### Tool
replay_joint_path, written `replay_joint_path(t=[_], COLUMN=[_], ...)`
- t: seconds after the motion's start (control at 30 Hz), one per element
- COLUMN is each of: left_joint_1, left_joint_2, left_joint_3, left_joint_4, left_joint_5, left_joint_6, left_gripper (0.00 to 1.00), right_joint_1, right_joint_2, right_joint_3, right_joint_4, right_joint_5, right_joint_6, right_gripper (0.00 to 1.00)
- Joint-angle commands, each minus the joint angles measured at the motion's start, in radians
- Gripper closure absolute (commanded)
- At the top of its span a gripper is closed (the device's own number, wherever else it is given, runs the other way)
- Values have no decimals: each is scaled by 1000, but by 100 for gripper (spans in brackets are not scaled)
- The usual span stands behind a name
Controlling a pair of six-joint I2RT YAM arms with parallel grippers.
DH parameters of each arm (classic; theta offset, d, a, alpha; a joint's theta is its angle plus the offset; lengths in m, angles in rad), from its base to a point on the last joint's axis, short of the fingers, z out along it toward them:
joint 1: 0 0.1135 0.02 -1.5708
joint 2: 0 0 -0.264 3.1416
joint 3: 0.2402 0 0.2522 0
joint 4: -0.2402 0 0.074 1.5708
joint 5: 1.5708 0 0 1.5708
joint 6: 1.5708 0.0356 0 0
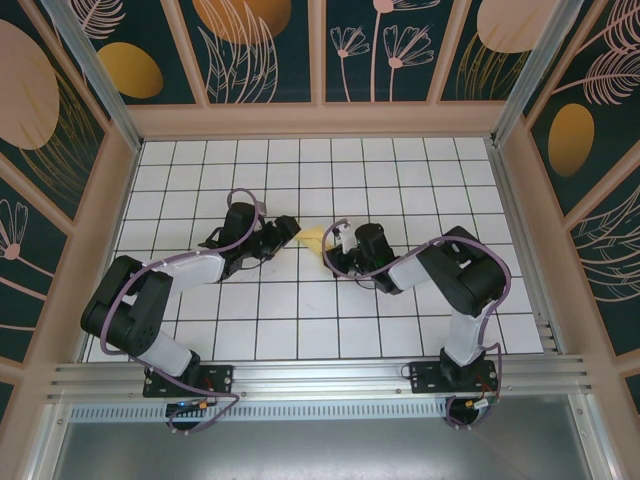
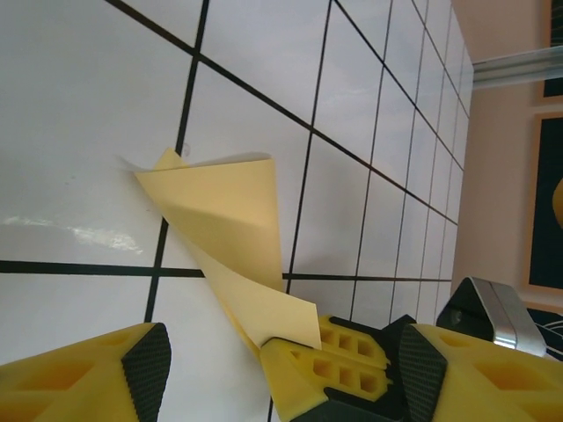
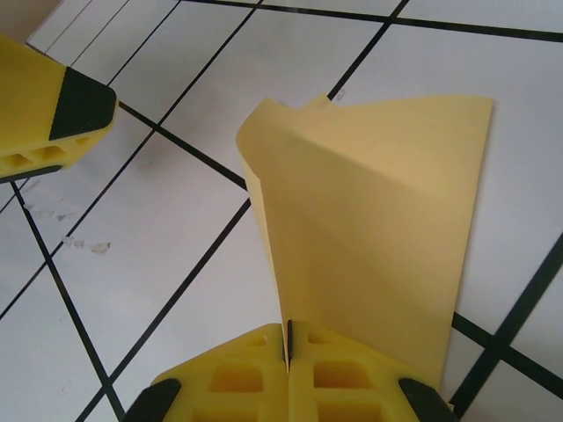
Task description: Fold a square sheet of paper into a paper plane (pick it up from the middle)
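a: first entry, leftmost?
b: left gripper (image 1: pixel 288 230). jaws standing wide, nothing between them, just beside the paper's left side.
a: next along?
b: folded yellow sheet (image 1: pixel 313 238). mid-table on the white grid table (image 1: pixel 420 190), between the two grippers, partly lifted off the tiles, one crease showing.
a: and on the right?
b: right gripper (image 3: pixel 288 352). fingers pressed together, pinching the sheet's lower edge.

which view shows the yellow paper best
Right wrist view: the folded yellow paper is large, creases plain, one edge pinched in the shut right gripper. Left wrist view shows it smaller, curling; top view, a small scrap between the arms.
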Motion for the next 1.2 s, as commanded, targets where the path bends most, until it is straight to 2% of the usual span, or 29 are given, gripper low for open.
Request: replay_joint_path(t=[0.0, 0.2, 0.47, 0.6, 0.77, 0.97, 1.17], left_joint_1=[-11, -41, -75, -82, -95, -104, -107], left_joint_2=[7, 45, 101, 135, 193, 234, 251], left_joint_3=[-21, -23, -12, -12, 17, 52, 80], left_joint_4=[82, 158, 226, 240, 242, 233, 207], left_joint_5=[27, 51, 77, 83, 101, 120, 120], left_joint_6=[13, -1, -14, -25, -29, -25, -11], left_gripper=[28, 30, 49, 55, 60, 64, 66], right_joint_1=[-18, -31, -42, -48, -51, -53, -57], right_joint_2=[-13, -28, -34, -42, -37, -42, -60], right_joint_3=[-12, -9, -29, -14, 13, 9, 7], right_joint_4=[34, 6, 30, -17, -76, -62, -68], right_joint_5=[-55, -80, -120, -120, -131, -171, -174], right_joint_6=[78, 128, 191, 179, 145, 136, 127], right_gripper=[100, 100, 100, 100, 91, 80, 80])
